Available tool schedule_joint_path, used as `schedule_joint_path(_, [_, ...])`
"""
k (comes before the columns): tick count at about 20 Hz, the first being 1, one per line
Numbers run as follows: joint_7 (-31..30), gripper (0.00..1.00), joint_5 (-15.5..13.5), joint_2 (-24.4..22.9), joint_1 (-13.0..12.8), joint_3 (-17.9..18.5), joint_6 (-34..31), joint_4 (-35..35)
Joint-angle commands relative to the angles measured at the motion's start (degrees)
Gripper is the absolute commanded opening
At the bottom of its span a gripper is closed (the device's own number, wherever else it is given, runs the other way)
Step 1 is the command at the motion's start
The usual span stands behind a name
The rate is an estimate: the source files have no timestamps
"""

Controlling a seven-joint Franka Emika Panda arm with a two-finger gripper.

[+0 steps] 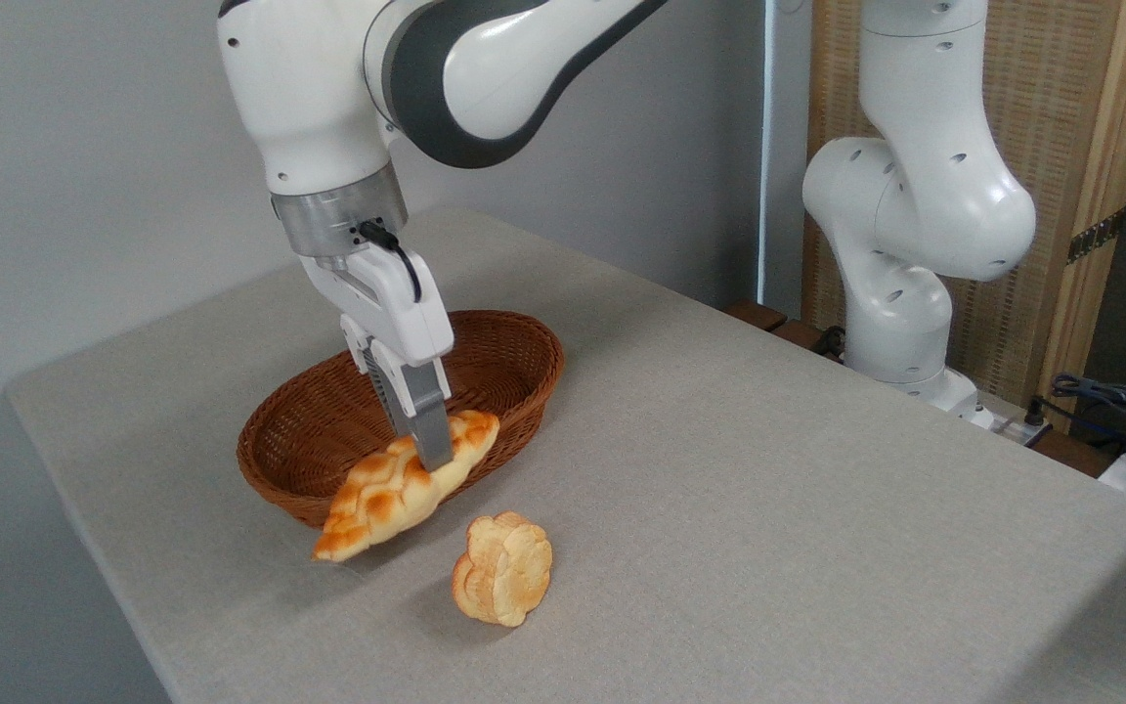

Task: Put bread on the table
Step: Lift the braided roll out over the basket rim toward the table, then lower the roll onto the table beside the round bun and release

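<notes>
So the white arm is reaching down from the top of the view and its gripper (431, 452) is clamped onto the bread (397, 494), pinching the long loaf around its middle with the grey fingers (423, 416) pointing down. The loaf hangs tilted, its upper right end over the front rim of the basket (514, 367) and its pointed lower left end dipping toward the table (768, 508) just in front of the basket. From where I'm standing I honestly can't tell if that low tip is touching the tabletop or floating a hair above it; there's a shadow right under it, so it's close either way. The crust is golden with that lattice look and pale seams. The wicker basket itself is brown, oval, and looks bare inside as far as I can see past the gripper. A little flower-shaped bun (504, 570) stands on its edge on the table, near the loaf's low end but apart from it. Over on the right there's the arm's chunky white base (900, 293) with some cables (1110, 396) beside it, and a wooden screen (1061, 147) behind.
</notes>
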Motion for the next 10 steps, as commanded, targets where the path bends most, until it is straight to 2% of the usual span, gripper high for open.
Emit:
schedule_joint_path(1, [0.5, 0.32, 3.5, -0.1, 1.7, 1.2, -2.1, 0.9])
schedule_joint_path(4, [3.4, 0.32, 6.5, -0.3, 3.3, 1.7, -4.5, 0.9])
schedule_joint_path(6, [5.9, 0.32, 9.0, -0.4, 3.4, 2.3, -6.0, 0.9])
schedule_joint_path(9, [10.7, 0.32, 9.2, -1.4, 3.5, 5.2, -6.3, 1.0])
schedule_joint_path(10, [12.7, 0.36, 9.2, -2.0, 3.6, 6.6, -6.3, 1.1])
